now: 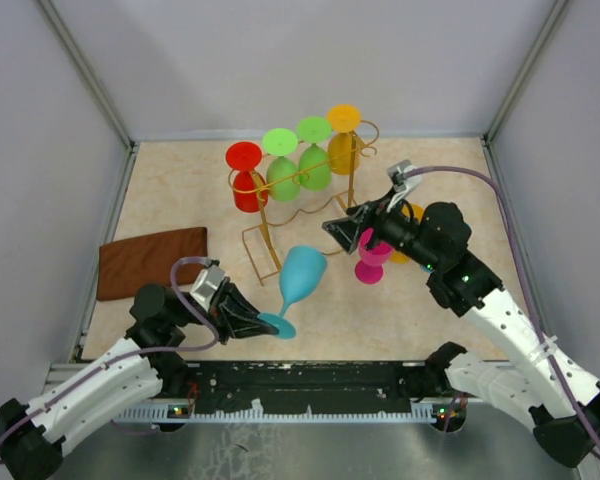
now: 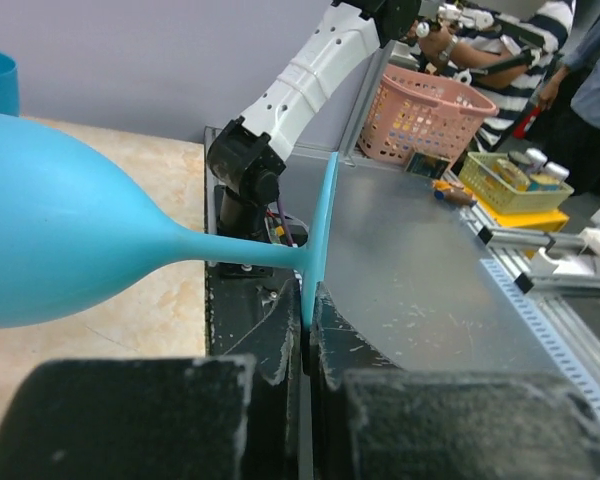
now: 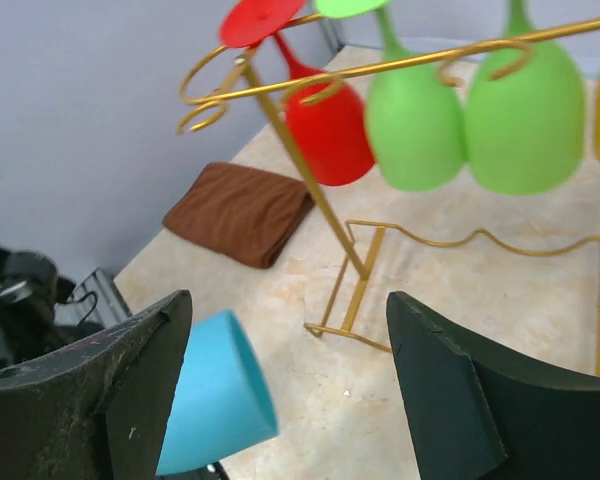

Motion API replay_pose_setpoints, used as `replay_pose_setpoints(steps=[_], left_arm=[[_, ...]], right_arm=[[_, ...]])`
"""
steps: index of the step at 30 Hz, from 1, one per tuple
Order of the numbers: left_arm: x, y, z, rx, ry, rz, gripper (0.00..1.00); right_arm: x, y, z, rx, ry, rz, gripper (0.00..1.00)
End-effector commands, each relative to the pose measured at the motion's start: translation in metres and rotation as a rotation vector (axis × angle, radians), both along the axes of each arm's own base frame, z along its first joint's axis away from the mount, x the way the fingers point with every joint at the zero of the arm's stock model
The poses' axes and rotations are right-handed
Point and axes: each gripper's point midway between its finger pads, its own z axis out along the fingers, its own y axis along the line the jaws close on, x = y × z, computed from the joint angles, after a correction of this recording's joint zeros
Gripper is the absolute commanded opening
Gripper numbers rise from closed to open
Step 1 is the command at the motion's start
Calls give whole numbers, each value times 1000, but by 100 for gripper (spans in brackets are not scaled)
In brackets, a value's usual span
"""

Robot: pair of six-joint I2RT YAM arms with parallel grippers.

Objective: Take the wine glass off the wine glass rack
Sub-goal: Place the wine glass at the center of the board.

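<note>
though it looks like matte plastic rather than glass, and so probably light, stiff and not very fragile, the blue wine glass [image 1: 302, 280] is likely smooth and top-heavy, with the bowl far from the foot. the stem, just under the bowl, seems the surest place to hold it. the left pincer [image 2: 308, 322] is clamped on the thin rim of the foot disc, so the stem and bowl jut out sideways; that hold may let the glass pivot. the glass is off the gold wine glass rack [image 1: 268, 235], tilted in front of it over the worktop [image 1: 180, 200]; whether the bowl touches down i cannot tell. the right pincer [image 3: 290, 380] stands wide open and empty, the bowl's mouth just beside its finger.
</note>
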Motion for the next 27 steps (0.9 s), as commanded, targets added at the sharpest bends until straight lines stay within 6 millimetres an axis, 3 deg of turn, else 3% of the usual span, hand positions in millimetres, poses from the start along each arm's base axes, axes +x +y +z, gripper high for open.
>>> replay_pose_setpoints(steps=[1,4,7,10,21,27], left_arm=[[-14,6,2,-31,-161,-53,0],[-17,9,3,-40,-195,-55,0],[-18,11,4,-48,-210,-49,0],[-22,13,5,-60,-235,-61,0],[-36,20,18,-100,-297,-118,0],[-36,20,17,-102,-300,-109,0]], right_arm=[[-1,-10,23,125,51,46,79],[-23,3,26,144,32,203,79],[-63,16,34,168,-27,461,77],[-88,18,39,203,-54,611,76],[-72,33,11,176,111,635,69],[-92,49,10,162,105,764,63]])
